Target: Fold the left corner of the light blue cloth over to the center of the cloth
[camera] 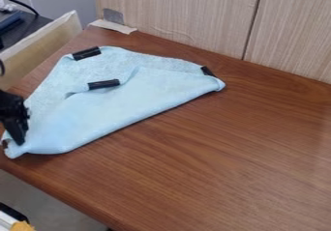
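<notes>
While the gripper [18, 140] hangs at its lower-left corner, light-blue cloth [123, 102] lies part-folded on brown table [219, 148].
Black strips [103, 84] on cloth; can't tell if gripper is open or closed.

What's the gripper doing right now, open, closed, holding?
Gripper: at the left end of the folded light-blue cloth; open, closed or holding cannot be told.

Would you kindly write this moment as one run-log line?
gripper at picture-left end of light-blue cloth | cloth partly folded over | black strips on cloth | brown table beneath
</notes>
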You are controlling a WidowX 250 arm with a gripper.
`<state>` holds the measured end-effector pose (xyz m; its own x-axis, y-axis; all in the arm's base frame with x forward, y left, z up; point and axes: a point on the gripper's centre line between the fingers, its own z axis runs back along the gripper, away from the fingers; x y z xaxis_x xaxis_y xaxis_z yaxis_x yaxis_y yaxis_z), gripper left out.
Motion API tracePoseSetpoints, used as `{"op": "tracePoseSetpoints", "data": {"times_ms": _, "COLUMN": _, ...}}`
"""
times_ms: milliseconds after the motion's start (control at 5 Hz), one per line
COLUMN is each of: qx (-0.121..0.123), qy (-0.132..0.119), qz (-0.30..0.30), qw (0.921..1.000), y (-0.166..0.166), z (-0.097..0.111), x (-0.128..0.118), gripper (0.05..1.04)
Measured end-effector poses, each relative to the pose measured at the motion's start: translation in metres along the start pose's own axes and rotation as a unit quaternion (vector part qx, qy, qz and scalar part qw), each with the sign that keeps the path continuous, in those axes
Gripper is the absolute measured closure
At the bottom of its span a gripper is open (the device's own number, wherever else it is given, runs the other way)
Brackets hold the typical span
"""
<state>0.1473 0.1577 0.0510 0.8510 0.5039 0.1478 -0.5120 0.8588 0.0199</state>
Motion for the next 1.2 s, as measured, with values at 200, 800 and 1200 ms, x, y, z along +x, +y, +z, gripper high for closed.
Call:
{"op": "tracePoseSetpoints", "data": {"times_ms": 200, "qx": 0.021, "qy": 0.006, "qz": 0.009, "qw": 0.9997, "y": 0.006, "z": -0.013, "x": 0.0, "gripper": 0.084}}
{"op": "tracePoseSetpoints", "data": {"times_ms": 800, "qx": 0.044, "qy": 0.005, "qz": 0.002, "qw": 0.999, "y": -0.005, "z": -0.03, "x": 0.003, "gripper": 0.713}}
{"op": "tracePoseSetpoints", "data": {"times_ms": 1200, "qx": 0.036, "qy": 0.0, "qz": 0.003, "qw": 0.9994, "y": -0.007, "z": -0.025, "x": 0.002, "gripper": 1.003}}
